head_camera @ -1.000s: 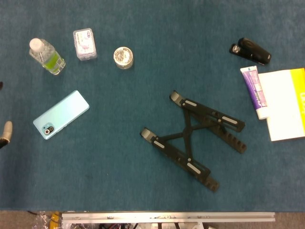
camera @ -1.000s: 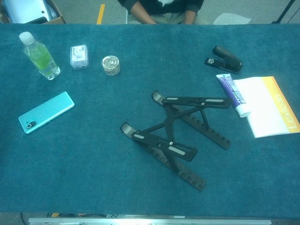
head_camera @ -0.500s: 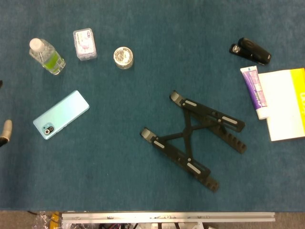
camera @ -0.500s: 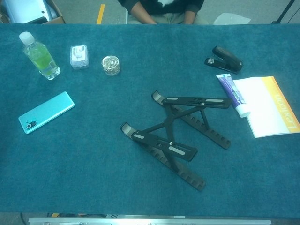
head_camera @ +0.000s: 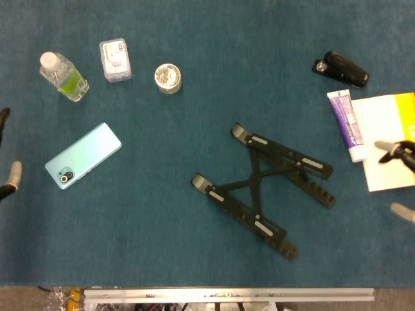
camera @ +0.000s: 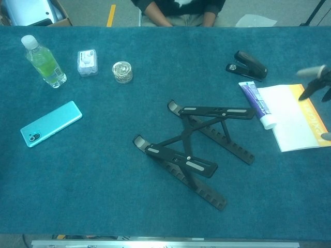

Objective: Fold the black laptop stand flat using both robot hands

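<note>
Laptop stand (head_camera: 262,188) sits open on the tabletop (head_camera: 162,227), a bit right of centre & toward the near edge. X-frame spread, two notched rails splayed apart, hooked ends pointing toward the far-left corner. Nothing touching it.

My right hand (head_camera: 397,155) shows only at the right edge in head view: a couple of pale fingertips (head_camera: 382,146) apart, dark fingers behind, over the white/yellow booklet (head_camera: 389,139). Chest view has it at the right edge too (camera: 316,81), above the booklet's far end. Fingers spread, holding nothing. Well apart from the stand.

My left hand (head_camera: 6,178) barely in frame at the left edge, head view only: one pale fingertip + a dark bit above it. Can't tell whether it's open or closed. Near the phone (head_camera: 83,156), not touching.

Other items:
- teal phone, left side, lying camera-side up, angled
- bottle (head_camera: 63,76) w/ green liquid, far-left corner area
- small clear box (head_camera: 115,59) just right of the bottle
- round tin (head_camera: 168,78) right of the box
- black stapler (head_camera: 341,69), far-right area
- purple/white tube (head_camera: 346,123) touching the booklet's left edge, near the stapler
</note>
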{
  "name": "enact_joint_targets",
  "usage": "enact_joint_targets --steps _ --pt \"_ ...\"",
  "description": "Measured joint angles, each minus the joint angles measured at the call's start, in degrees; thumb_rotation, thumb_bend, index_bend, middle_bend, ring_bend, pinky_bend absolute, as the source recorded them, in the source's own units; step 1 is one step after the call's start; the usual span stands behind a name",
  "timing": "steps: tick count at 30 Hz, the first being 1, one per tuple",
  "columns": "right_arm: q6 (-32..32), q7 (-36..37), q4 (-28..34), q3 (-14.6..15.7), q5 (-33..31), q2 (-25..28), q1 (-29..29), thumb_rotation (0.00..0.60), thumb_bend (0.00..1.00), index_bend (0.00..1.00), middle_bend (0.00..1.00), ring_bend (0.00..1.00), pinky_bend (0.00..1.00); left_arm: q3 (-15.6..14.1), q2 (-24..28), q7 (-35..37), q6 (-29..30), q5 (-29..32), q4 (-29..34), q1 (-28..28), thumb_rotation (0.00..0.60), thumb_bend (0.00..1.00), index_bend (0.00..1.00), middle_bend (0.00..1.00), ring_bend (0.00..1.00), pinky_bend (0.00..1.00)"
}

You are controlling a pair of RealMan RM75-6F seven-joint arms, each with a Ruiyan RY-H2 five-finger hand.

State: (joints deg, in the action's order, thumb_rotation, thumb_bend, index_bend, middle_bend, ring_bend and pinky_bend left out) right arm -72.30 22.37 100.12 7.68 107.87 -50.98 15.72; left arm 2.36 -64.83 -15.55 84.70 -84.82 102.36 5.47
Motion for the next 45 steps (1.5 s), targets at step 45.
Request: enact_joint_targets --steps 45 --pt "20.1 -10.8 8.3 -5.2 -11.7 -12.8 15.2 0.600 0.19 0.31 0.48 0.34 0.42 0.5 0.3 4.4 0.9 1.9 -4.2 -0.9 0.600 0.39 0.02 0.02 0.00 0.00"
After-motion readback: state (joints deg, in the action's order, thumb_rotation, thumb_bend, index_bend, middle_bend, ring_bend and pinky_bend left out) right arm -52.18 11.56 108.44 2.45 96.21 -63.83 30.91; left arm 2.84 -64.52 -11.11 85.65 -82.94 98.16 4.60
